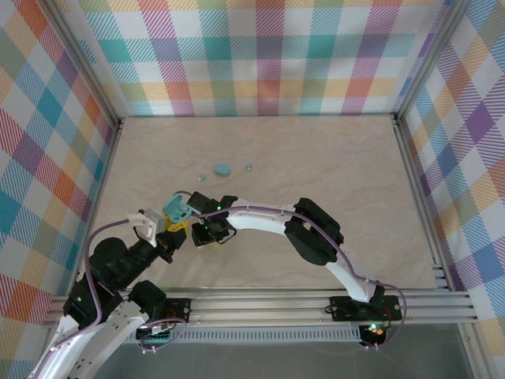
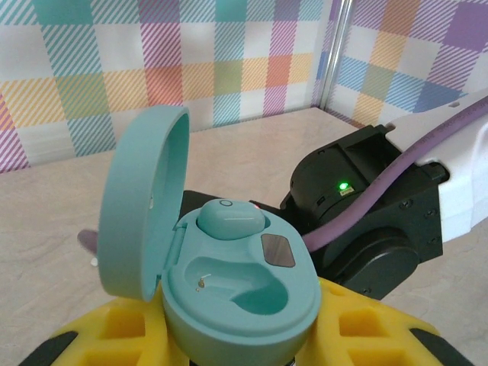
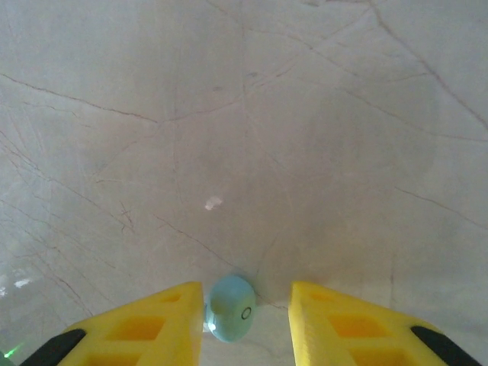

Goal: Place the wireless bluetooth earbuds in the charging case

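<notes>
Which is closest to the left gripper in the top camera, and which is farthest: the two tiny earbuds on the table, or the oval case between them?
1. Left earbud, just beyond the left gripper holding the open charging case.
2. Oval case, in the middle.
3. Right earbud, farthest right.

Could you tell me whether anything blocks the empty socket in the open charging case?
Nothing visible does. The charging case has its lid swung back, the near socket lies bare, and the seated earbud fills the far one.
</notes>
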You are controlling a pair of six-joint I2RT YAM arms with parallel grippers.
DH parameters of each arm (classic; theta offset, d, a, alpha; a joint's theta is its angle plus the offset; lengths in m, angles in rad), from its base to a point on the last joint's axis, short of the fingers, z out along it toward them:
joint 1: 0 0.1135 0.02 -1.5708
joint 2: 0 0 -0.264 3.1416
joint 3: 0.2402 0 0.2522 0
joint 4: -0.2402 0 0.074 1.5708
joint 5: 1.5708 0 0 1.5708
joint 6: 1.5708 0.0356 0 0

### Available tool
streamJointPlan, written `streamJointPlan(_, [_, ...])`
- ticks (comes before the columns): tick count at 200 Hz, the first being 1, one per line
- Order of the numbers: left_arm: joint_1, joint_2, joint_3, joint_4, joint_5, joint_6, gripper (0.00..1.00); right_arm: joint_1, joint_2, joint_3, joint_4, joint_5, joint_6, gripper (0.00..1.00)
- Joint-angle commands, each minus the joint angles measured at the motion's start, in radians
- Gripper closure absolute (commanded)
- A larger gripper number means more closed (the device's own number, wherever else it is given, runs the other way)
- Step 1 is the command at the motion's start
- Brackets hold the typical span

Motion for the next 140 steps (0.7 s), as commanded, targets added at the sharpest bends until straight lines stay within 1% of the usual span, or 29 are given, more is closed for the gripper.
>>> streamJointPlan(1, [0.007,0.004,0.026,0.007,0.005,0.021,0.93,0.017,0.029,0.057,-0.070,0.024,-0.035,0.63])
streamJointPlan(59, [0.007,-0.002,0.027,-0.008,0.004,0.028,0.93,0.026,0.045,0.071,-0.096,0.031,-0.045,0.63])
streamJointPlan(93, [0.007,-0.002,0.020,0.000,0.011,0.022,0.93,0.028,0.074,0.097,-0.112,0.009,-0.042,0.66])
streamJointPlan(140, [0.007,-0.003,0.018,-0.001,0.014,0.016,0.93,0.027,0.069,0.094,-0.115,0.000,-0.046,0.77])
